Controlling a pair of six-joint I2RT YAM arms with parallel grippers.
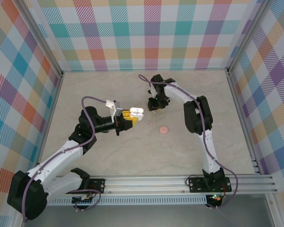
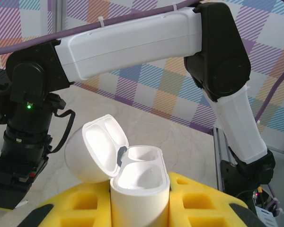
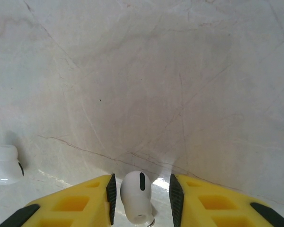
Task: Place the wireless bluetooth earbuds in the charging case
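Note:
The white charging case (image 2: pixel 139 187) stands upright with its hinged lid (image 2: pixel 97 146) swung open to the left and both wells empty. My left gripper (image 2: pixel 139 210) is shut on the case body between its yellow fingers, holding it above the table (image 1: pixel 137 112). My right gripper (image 3: pixel 143 191) is down at the tabletop, straddling one white earbud (image 3: pixel 132 189). The earbud sits close to the left black pad, and a gap shows at the right pad. A second earbud (image 3: pixel 5 164) lies on the table to the left of those fingers. From above, the right gripper (image 1: pixel 154 105) is just right of the case.
A flat salmon-pink disc (image 1: pixel 164 129) and a tiny pinkish bit (image 1: pixel 150 122) lie on the beige table between the arms. Plaid walls enclose the back and sides. A metal rail (image 1: pixel 180 182) runs along the near edge. The right arm (image 2: pixel 132 42) arches over the table.

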